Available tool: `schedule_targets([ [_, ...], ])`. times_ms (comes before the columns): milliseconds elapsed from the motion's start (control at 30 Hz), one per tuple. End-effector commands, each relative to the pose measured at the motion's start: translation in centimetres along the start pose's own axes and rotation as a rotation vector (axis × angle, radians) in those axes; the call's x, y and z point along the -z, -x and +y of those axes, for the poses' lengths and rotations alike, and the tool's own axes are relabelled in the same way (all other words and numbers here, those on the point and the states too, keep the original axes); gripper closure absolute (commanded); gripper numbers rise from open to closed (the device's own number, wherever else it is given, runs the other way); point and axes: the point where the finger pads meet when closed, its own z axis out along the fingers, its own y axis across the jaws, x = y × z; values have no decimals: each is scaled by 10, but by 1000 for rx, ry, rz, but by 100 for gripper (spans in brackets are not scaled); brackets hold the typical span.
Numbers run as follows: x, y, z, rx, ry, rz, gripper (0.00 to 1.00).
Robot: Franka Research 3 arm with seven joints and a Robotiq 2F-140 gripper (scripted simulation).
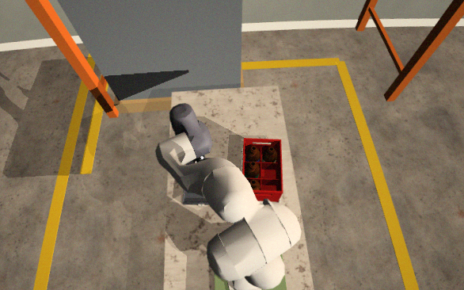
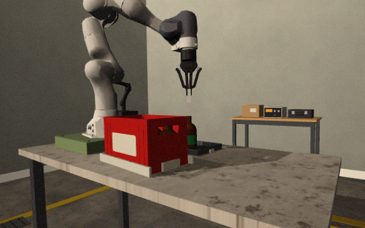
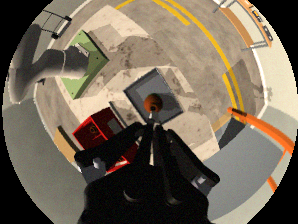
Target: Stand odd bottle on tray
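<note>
The gripper (image 2: 189, 99) hangs empty, fingers pressed together, above the brown bottle (image 2: 192, 132). That bottle seems to stand upright on the dark tray (image 2: 205, 147) behind the red crate (image 2: 145, 141).

Worktop (image 2: 260, 174): pale, mottled slab with dark stains, on dark legs. Directly on it: a green base plate (image 2: 73, 144) at the far left end; the red crate (image 2: 145, 140) between low pale strips; a dark tray (image 2: 205, 147) just behind the crate, a brown bottle (image 2: 192, 134) upright on it.
</note>
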Motion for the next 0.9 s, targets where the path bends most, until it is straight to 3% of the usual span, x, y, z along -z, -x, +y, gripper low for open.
schedule_targets([
  [0,1,-1,0,3,2,2,90],
  [867,1,-1,0,3,2,2,90],
])
